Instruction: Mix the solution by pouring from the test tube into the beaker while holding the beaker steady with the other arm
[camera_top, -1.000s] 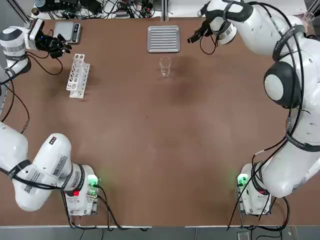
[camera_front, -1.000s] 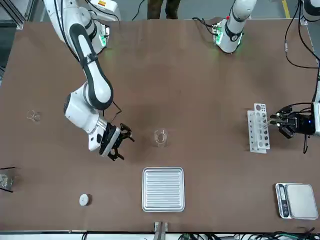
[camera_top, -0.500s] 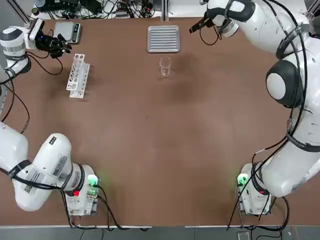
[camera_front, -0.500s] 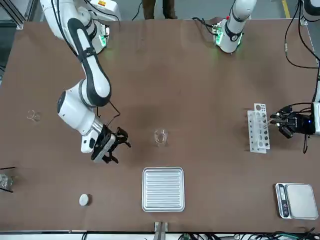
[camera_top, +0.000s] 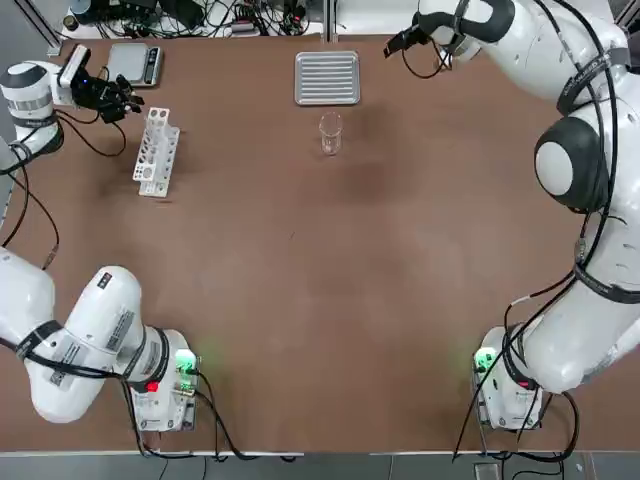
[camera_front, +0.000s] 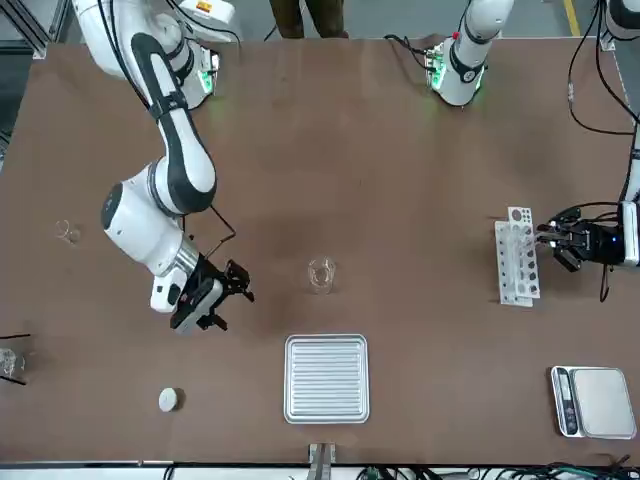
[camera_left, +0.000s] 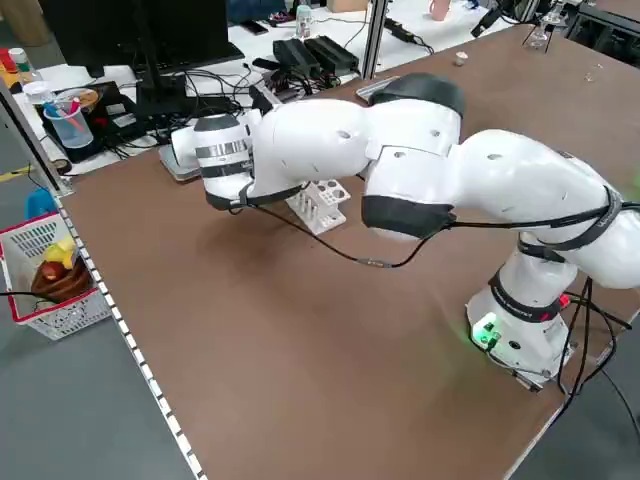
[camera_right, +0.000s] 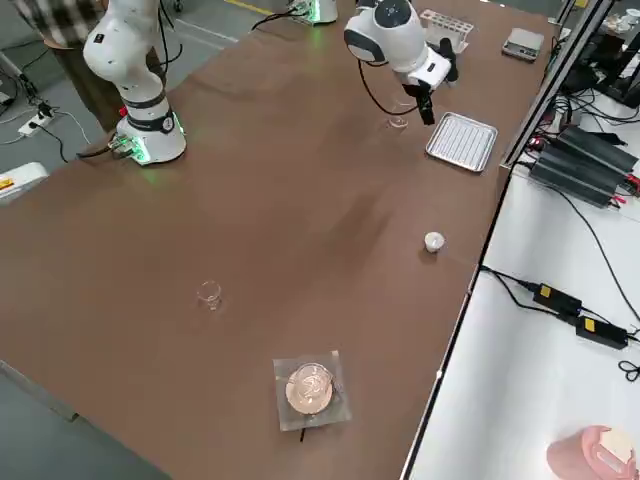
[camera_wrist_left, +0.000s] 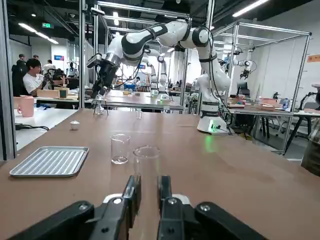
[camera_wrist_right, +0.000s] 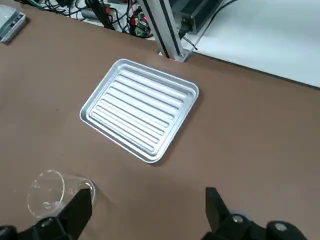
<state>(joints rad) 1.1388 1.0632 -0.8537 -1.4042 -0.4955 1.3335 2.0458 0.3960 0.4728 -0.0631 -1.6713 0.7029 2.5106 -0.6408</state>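
Observation:
The beaker stands upright mid-table near the far side, just in front of the metal tray; it also shows in the left wrist view and the right wrist view. My left gripper hovers at the far left beside the tube rack, shut on a clear test tube that stands upright between its fingers. My right gripper hangs open near the far edge, to the right of the tray and apart from the beaker. Its fingers are spread wide with nothing between them.
A ribbed metal tray lies at the far edge. A white tube rack and a scale sit at the far left. On the robot's right are a small white puck and a tiny glass vessel.
My right gripper has swung away from the beaker toward the far edge, still open. The left gripper has hardly shifted and keeps the tube.

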